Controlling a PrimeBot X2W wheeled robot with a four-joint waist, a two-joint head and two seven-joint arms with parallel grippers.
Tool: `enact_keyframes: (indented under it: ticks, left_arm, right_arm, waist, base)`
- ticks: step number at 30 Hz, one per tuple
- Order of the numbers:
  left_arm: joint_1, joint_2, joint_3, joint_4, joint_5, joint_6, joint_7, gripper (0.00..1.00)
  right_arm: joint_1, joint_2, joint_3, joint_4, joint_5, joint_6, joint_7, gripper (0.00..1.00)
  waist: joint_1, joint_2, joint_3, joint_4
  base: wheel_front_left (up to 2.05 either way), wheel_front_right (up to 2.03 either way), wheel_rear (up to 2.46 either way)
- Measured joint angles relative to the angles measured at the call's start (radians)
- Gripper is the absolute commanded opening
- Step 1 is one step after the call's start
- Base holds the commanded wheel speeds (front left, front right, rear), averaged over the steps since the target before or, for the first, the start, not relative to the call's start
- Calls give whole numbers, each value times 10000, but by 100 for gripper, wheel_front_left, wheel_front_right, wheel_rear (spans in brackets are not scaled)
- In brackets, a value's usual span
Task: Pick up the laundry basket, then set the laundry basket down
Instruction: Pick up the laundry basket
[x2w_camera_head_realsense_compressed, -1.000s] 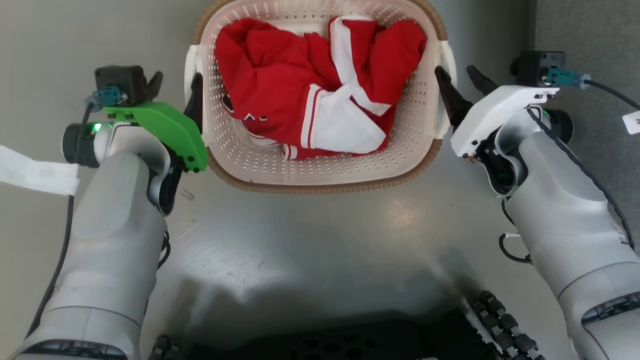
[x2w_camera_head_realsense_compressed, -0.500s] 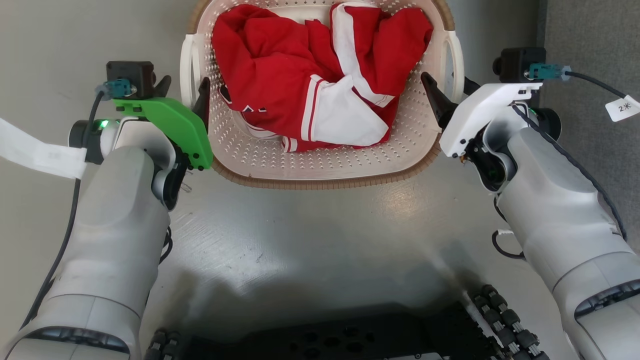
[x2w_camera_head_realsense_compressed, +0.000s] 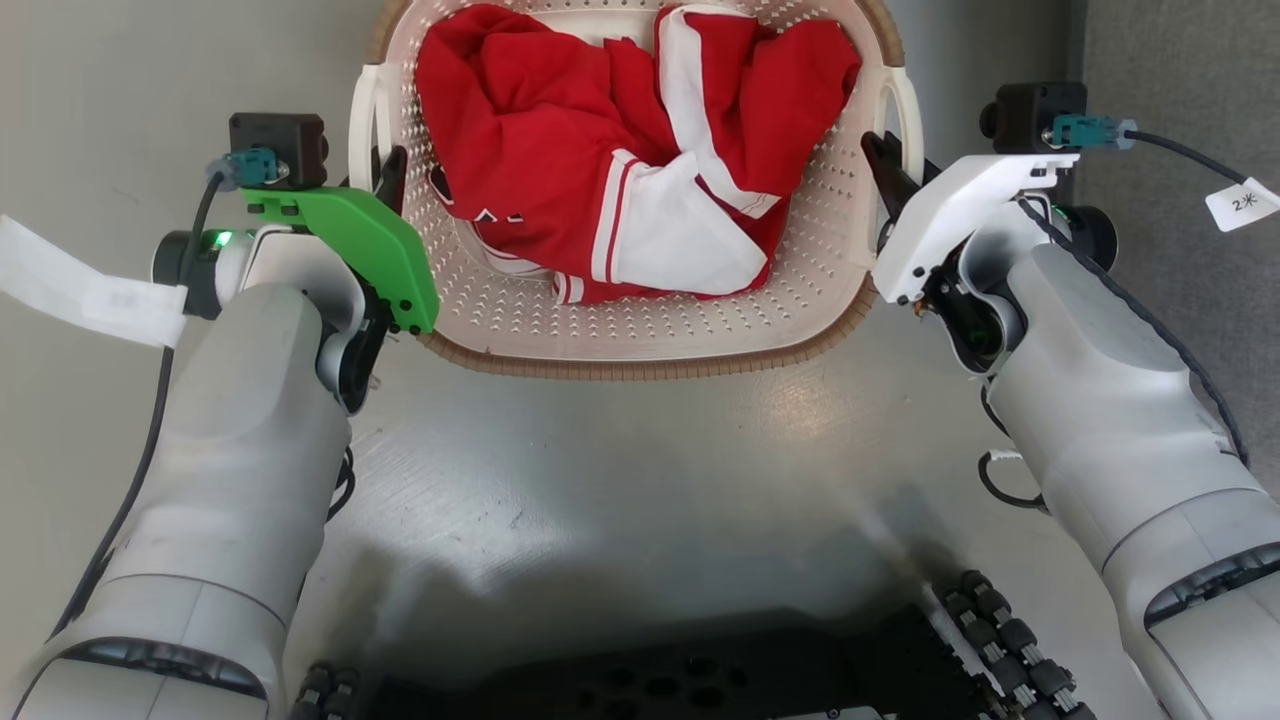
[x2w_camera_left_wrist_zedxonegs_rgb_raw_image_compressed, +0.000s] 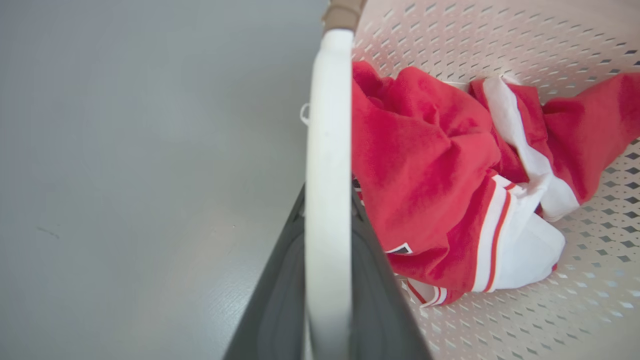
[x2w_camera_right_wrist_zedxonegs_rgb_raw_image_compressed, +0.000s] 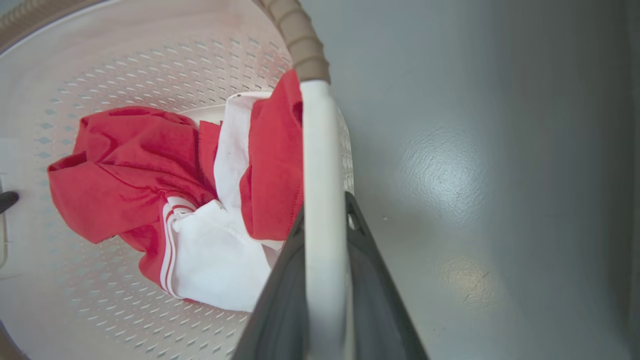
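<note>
The laundry basket (x2w_camera_head_realsense_compressed: 640, 362) is cream-white with perforated sides and a brown rim, and it sits on the grey floor at the top centre of the head view. A crumpled red-and-white garment (x2w_camera_head_realsense_compressed: 620, 150) lies inside it. My left gripper (x2w_camera_head_realsense_compressed: 375, 175) is shut on the basket's left white handle (x2w_camera_left_wrist_zedxonegs_rgb_raw_image_compressed: 327, 150), with a dark finger on each side of the bar. My right gripper (x2w_camera_head_realsense_compressed: 890, 165) is shut the same way on the right handle (x2w_camera_right_wrist_zedxonegs_rgb_raw_image_compressed: 322, 165). In the left wrist view my left gripper (x2w_camera_left_wrist_zedxonegs_rgb_raw_image_compressed: 327, 195) clamps the bar. In the right wrist view my right gripper (x2w_camera_right_wrist_zedxonegs_rgb_raw_image_compressed: 325, 205) does the same.
Smooth grey floor (x2w_camera_head_realsense_compressed: 620, 480) lies between the basket and my dark wheeled base (x2w_camera_head_realsense_compressed: 660, 685). A darker strip of carpet (x2w_camera_head_realsense_compressed: 1180, 60) runs along the far right. A white tag (x2w_camera_head_realsense_compressed: 80, 295) hangs off my left wrist cable.
Both grippers have moved forward and inward along the basket's sides. Their fingers, spread apart a second ago, have closed onto the two handles.
</note>
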Motion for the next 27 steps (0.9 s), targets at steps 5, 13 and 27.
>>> enact_keyframes:
  ticks: [5,13,27]
  left_arm:
    - [0,-2,-146,171,-215,0,-134,0]
    - [3,17,-410,303,-568,0,-497,0]
    - [697,50,-1139,468,-1346,2,-897,0]
  right_arm:
    - [0,8,155,98,142,0,-102,0]
    - [7,8,462,228,437,-8,-410,0]
    - [595,-2,1049,410,861,-8,-752,0]
  waist:
    - [0,0,-214,1]
    - [-1,0,-644,43]
    - [-1,0,-1885,76]
  base:
    - [0,0,0]
    - [0,0,0]
    - [0,0,0]
